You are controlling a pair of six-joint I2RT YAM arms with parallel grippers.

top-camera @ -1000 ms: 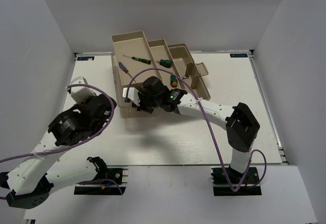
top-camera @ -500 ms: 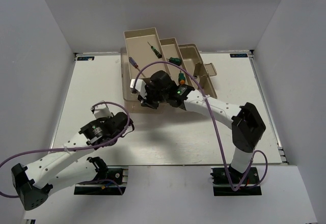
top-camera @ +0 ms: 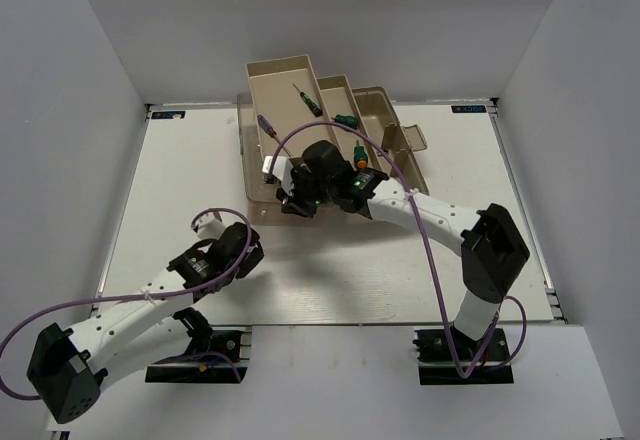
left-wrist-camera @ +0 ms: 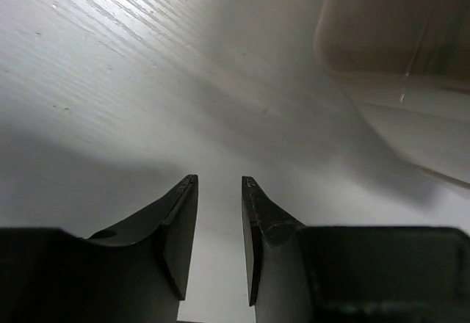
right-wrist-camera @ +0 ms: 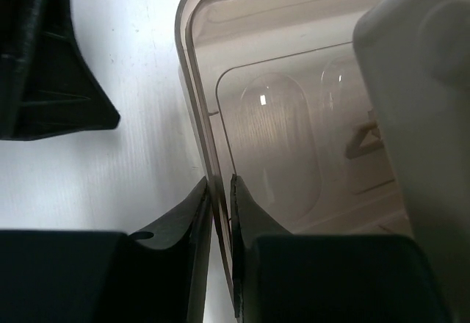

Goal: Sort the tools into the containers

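Observation:
The beige cantilever toolbox (top-camera: 283, 64) stands open at the back middle. Its trays hold a black-green precision screwdriver (top-camera: 303, 98), a blue-red one (top-camera: 265, 125) and two stubby green-handled screwdrivers (top-camera: 345, 119) (top-camera: 358, 153). The wrenches are hidden. My right gripper (top-camera: 286, 203) (right-wrist-camera: 220, 182) is shut on the rim of the translucent brown lid (right-wrist-camera: 272, 125), beside the white handle (right-wrist-camera: 418, 81). My left gripper (top-camera: 248, 247) (left-wrist-camera: 219, 181) is open a little and empty, low over the bare table, with a lid corner (left-wrist-camera: 396, 37) ahead to its right.
The white table (top-camera: 180, 190) is walled by white panels at the left, back and right. The left arm's dark body (right-wrist-camera: 44, 59) lies just left of the lid rim. Purple cables loop over both arms.
The toolbox has shifted right and back with my right gripper on its lid. My left arm has drawn back toward the near edge and lowered to the table.

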